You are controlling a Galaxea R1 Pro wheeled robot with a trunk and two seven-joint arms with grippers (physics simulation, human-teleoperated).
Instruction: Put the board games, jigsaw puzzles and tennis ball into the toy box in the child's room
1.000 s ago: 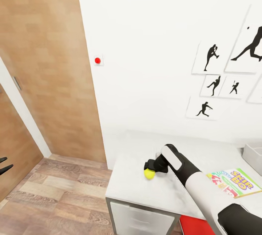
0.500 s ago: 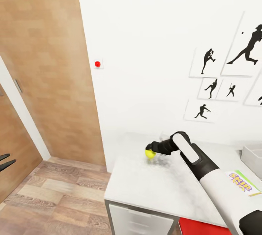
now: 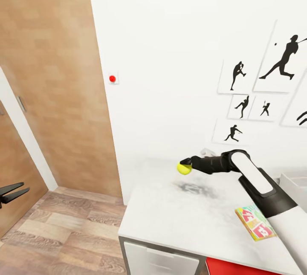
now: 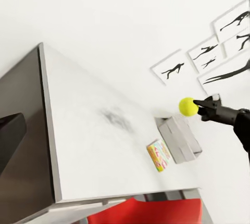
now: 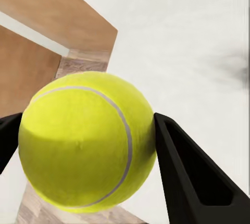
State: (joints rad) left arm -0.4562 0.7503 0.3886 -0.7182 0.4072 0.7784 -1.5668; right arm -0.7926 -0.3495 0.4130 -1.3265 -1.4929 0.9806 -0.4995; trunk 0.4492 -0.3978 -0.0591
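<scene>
My right gripper [image 3: 186, 165] pinches the ball [image 3: 184, 168] between its two black fingers [image 5: 190, 182], one on each side of it. The ball is in the air, above the table [image 3: 179, 219], and it does not touch the top. Under it, on the pale top, there is a dark blurred shadow [image 3: 194, 189]. My right arm reaches across the table toward the corner near the white wall.

From the left wrist camera I see the same ball [image 4: 188, 106] at the tip of the right gripper [image 4: 197, 104], well apart from the toy box [image 4: 179, 139]. The grey box stands on the table close to the wall. Just beside it lies a flat colourful game box [image 4: 159, 154]; in the head view this game box [image 3: 255, 222] is partly hidden by my right arm.

My left gripper [image 3: 19, 190] is at the far left side, over the wood floor [image 3: 64, 228], with its two fingers spread a little and nothing between them.

On the wall above the table hang black sport pictures [image 3: 256, 83], and further left there is a small red button [image 3: 112, 79].
</scene>
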